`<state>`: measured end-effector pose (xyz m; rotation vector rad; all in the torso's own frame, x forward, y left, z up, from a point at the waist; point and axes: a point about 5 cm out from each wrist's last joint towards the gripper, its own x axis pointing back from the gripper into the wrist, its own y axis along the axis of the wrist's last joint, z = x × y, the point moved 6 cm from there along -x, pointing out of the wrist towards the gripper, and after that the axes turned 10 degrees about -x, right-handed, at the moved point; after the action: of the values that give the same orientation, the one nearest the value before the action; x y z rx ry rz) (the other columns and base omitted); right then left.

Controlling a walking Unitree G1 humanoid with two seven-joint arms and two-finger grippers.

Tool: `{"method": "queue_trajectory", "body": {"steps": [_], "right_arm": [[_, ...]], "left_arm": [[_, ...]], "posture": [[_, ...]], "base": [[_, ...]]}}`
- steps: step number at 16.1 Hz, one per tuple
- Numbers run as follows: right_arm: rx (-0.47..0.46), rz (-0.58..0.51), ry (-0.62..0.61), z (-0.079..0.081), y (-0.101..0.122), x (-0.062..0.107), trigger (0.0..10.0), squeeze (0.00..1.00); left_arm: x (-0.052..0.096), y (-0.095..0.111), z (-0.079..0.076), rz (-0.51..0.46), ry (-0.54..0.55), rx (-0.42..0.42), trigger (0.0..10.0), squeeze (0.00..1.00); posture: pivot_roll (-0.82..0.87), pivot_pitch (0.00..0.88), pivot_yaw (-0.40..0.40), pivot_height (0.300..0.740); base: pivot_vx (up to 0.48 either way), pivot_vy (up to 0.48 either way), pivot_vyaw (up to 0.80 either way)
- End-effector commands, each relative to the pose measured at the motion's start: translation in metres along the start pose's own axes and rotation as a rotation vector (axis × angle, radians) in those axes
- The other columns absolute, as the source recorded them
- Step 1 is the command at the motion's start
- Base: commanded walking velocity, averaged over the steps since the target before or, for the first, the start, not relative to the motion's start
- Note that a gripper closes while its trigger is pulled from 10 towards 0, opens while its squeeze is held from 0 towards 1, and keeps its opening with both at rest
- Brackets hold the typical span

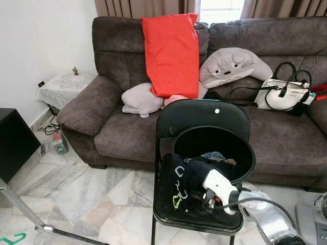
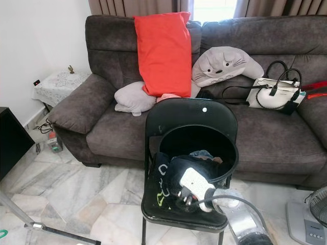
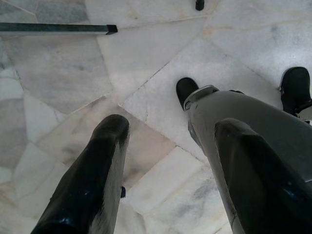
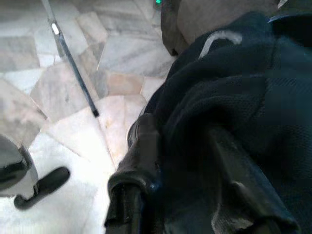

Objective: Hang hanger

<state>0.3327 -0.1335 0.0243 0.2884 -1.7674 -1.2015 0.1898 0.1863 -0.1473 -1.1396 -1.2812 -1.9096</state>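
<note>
A green hanger point(image 1: 12, 238) lies on the marble floor at the lower left, beside a rack's metal base bar point(image 1: 56, 230). My right gripper point(image 1: 205, 199) is down on the seat of a black folding chair point(image 1: 204, 115), pressed into a dark garment point(image 1: 185, 184) with white and green print. In the right wrist view its black fingers point(image 4: 140, 161) are closed in on a bunched fold of that garment point(image 4: 234, 87). My left gripper point(image 3: 173, 127) hangs open over the floor with nothing between its fingers point(image 3: 100, 165).
A black basket point(image 1: 213, 148) with more clothes stands on the chair. Behind it is a brown sofa point(image 1: 117, 127) with a red cushion point(image 1: 171, 53), a grey plush cushion point(image 1: 234, 65) and a white handbag point(image 1: 283, 94). A fan base point(image 1: 311, 222) sits at the lower right.
</note>
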Motion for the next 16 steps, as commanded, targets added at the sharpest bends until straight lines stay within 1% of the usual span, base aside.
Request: {"method": "queue_trajectory", "body": {"steps": [1,2,4,5,7,8,9,10,11,12,13,14,15,16], "right_arm": [[0.045,0.036,0.052,0.010,-0.005,0.001,10.0,1.00],[0.049,0.054,0.061,0.011,-0.009,0.002,10.0,1.00],[0.054,0.050,0.039,0.008,-0.007,0.005,10.0,1.00],[0.059,0.035,-0.001,0.002,-0.004,0.009,10.0,1.00],[0.058,-0.001,-0.041,-0.001,0.003,0.014,10.0,1.00],[0.074,-0.043,-0.099,-0.003,0.012,0.024,10.0,1.00],[0.067,-0.057,-0.123,-0.002,0.013,0.029,10.0,1.00],[0.083,-0.066,-0.132,0.001,0.015,0.035,10.0,1.00],[0.115,-0.069,-0.155,0.008,0.016,0.045,10.0,1.00],[0.154,-0.053,-0.183,0.009,0.015,0.051,10.0,1.00],[0.228,0.009,-0.229,0.007,0.008,0.059,10.0,0.00],[0.295,0.079,-0.251,0.008,-0.001,0.065,10.0,0.00],[0.308,0.088,-0.242,0.012,-0.003,0.066,10.0,0.00],[0.307,0.079,-0.261,0.013,-0.002,0.068,10.0,0.00]], "left_arm": [[0.001,-0.008,0.003,0.030,0.000,-0.021,10.0,0.00],[0.001,-0.008,0.003,0.030,0.000,-0.021,10.0,0.00],[0.001,-0.008,0.003,0.030,0.000,-0.020,10.0,0.00],[0.001,-0.008,0.003,0.030,0.002,-0.018,10.0,0.00],[0.001,-0.009,0.004,0.031,0.003,-0.017,10.0,0.00],[0.001,-0.009,0.003,0.032,0.002,-0.018,10.0,0.00],[0.001,-0.009,0.003,0.032,0.002,-0.018,10.0,0.00],[0.001,-0.009,0.004,0.033,0.001,-0.018,10.0,0.00],[0.001,-0.009,0.003,0.033,0.000,-0.019,10.0,0.00],[0.001,-0.009,0.003,0.032,-0.001,-0.020,10.0,0.00],[0.001,-0.008,0.004,0.032,-0.002,-0.020,10.0,0.00],[0.001,-0.008,0.004,0.031,-0.004,-0.024,10.0,0.00],[0.001,-0.008,0.003,0.031,-0.006,-0.026,10.0,0.00],[0.001,-0.008,0.003,0.031,-0.006,-0.025,10.0,0.00]], "posture": [[-0.10,0.009,0.099,0.740],[-0.10,0.009,0.097,0.740],[-0.10,0.010,0.096,0.740],[-0.10,0.010,0.095,0.740],[-0.11,0.013,0.095,0.740],[-0.11,0.013,0.095,0.740],[-0.11,0.015,0.092,0.740],[-0.11,0.015,0.091,0.740],[-0.12,0.016,0.089,0.740],[-0.13,0.016,0.087,0.740],[-0.13,0.017,0.088,0.740],[-0.14,0.014,0.088,0.740],[-0.14,0.012,0.088,0.740],[-0.14,0.005,0.087,0.740]], "base": [[0.000,0.000,0.00],[0.000,0.000,0.00],[0.000,0.000,0.00],[0.000,0.000,0.00],[0.000,0.000,0.00],[0.000,0.000,0.00],[0.000,0.000,0.00],[0.000,0.000,0.00],[0.000,0.000,0.00],[0.000,0.000,0.00],[0.000,0.000,0.00],[0.000,0.000,0.00],[0.000,0.000,0.00],[0.000,0.000,0.00]]}}
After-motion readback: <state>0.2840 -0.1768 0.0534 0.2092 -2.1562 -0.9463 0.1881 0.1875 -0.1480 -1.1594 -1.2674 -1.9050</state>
